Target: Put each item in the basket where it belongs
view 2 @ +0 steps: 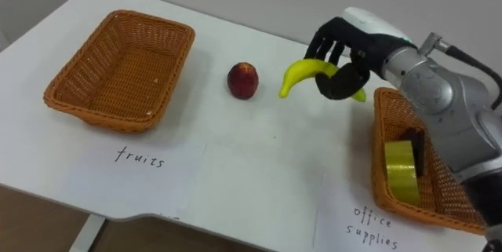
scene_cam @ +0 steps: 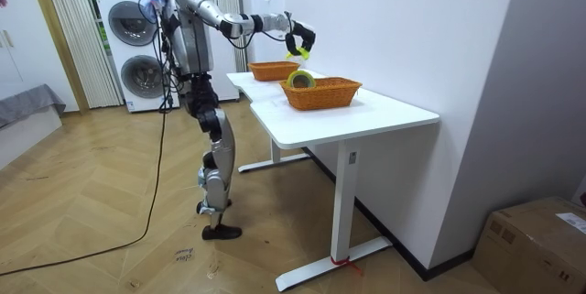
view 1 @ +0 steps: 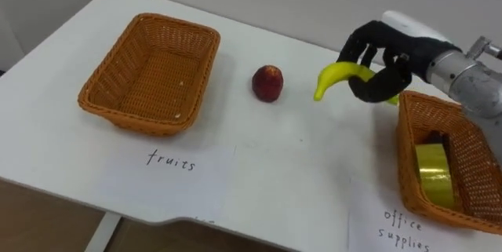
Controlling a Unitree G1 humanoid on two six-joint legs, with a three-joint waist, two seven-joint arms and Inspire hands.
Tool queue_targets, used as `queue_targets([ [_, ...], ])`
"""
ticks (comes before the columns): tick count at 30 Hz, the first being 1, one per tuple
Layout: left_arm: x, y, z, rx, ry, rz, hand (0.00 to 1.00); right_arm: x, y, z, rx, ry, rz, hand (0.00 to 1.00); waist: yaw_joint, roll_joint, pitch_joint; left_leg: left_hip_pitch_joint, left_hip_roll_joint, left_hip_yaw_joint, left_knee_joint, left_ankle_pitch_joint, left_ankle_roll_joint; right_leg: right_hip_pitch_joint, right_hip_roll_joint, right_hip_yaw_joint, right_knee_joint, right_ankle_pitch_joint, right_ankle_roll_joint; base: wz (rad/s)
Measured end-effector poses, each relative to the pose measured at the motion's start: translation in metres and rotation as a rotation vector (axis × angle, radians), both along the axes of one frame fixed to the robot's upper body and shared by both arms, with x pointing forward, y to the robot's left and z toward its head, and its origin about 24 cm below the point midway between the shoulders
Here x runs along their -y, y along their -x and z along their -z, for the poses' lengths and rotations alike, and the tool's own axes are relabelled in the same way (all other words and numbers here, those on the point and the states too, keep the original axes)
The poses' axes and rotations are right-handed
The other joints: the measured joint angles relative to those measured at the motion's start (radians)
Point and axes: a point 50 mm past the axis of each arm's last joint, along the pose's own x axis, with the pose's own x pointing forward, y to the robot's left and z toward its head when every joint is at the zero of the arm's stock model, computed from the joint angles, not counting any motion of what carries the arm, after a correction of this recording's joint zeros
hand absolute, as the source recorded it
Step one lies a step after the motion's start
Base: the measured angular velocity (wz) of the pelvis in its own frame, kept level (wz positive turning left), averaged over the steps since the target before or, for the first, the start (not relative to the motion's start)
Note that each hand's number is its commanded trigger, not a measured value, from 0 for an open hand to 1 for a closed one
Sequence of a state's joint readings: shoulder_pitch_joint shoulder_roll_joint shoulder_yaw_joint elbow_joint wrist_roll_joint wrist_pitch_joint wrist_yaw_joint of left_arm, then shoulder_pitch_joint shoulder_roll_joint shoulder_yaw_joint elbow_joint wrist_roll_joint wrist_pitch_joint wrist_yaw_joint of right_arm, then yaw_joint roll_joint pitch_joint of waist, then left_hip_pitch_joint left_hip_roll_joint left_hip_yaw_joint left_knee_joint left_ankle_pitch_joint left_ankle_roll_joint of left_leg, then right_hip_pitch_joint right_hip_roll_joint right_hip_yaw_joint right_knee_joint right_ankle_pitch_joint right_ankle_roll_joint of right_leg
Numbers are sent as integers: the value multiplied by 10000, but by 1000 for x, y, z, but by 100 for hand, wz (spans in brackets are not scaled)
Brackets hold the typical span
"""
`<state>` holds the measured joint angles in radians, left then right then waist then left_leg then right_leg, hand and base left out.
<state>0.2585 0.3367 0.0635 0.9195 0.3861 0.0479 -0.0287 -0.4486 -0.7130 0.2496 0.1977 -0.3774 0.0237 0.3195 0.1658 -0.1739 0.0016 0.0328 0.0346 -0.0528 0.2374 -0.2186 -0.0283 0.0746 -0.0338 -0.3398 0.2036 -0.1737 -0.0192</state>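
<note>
Fruit: one banana (view 1: 337,74), my right hand (view 1: 396,56) curled round it; one apple (view 1: 267,83) to its left. Two baskets: fruit basket (view 1: 149,75) farther left, office basket (view 1: 408,150) just beside my hand.

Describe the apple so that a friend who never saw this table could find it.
On the white table, a left basket and a right basket stand far apart. The apple lies on the tabletop between them, nearer the left basket. It is small, round and red, unlike the curved yellow banana that the right hand holds beside it.
</note>
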Motion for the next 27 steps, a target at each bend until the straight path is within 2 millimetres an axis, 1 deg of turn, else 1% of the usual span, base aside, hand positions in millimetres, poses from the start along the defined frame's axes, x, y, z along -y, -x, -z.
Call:
queue_targets([
  [3,-1,0,-1,13,-40,-179,0,-2,0,-7,447,177,-51,100,-81,22,16,139,-26,-11,-40,-1,10,136,-23,-16,-14,-25,41,3],
  [8,0,-5,-1,175,-85,-146,0,-7,1,-15,988,12,-207,100,-62,59,28,189,-31,-10,-123,3,17,160,-17,40,-23,-34,54,0],
  [10,1,-4,-1,147,-109,-170,0,-7,1,-16,1112,-100,-162,100,-20,128,63,327,-31,-12,-168,4,20,285,-16,58,-23,-40,65,0],
  [14,2,-2,0,113,-111,-202,0,-8,2,-21,1434,-188,-153,100,-10,190,68,327,-35,-71,-173,4,19,312,-19,9,-22,-47,74,5],
  [16,5,3,2,12,-36,-238,0,-11,2,-30,1820,-253,-294,100,1,224,77,321,-61,-97,-171,10,26,333,-40,-7,-37,-74,91,5],
  [18,6,4,3,-26,12,-261,0,-13,2,-33,1992,-401,-334,100,-20,223,76,330,-102,-174,-163,24,47,419,-67,-99,-102,-91,104,16],
  [20,7,6,3,-61,24,-272,0,-15,3,-35,2112,-562,-409,100,-43,178,44,355,-133,-248,-164,30,57,521,-88,-198,-178,-104,127,17],
  [24,6,10,3,-151,10,-267,0,-25,6,-45,2591,-681,-834,100,91,123,12,480,-157,-323,-209,28,61,690,-99,-244,-202,-137,181,8],
  [27,7,10,3,-232,-25,-119,0,-30,5,-53,2993,-741,-958,100,115,88,29,496,-163,-426,-206,28,61,763,-109,-402,-203,-142,188,14],
])
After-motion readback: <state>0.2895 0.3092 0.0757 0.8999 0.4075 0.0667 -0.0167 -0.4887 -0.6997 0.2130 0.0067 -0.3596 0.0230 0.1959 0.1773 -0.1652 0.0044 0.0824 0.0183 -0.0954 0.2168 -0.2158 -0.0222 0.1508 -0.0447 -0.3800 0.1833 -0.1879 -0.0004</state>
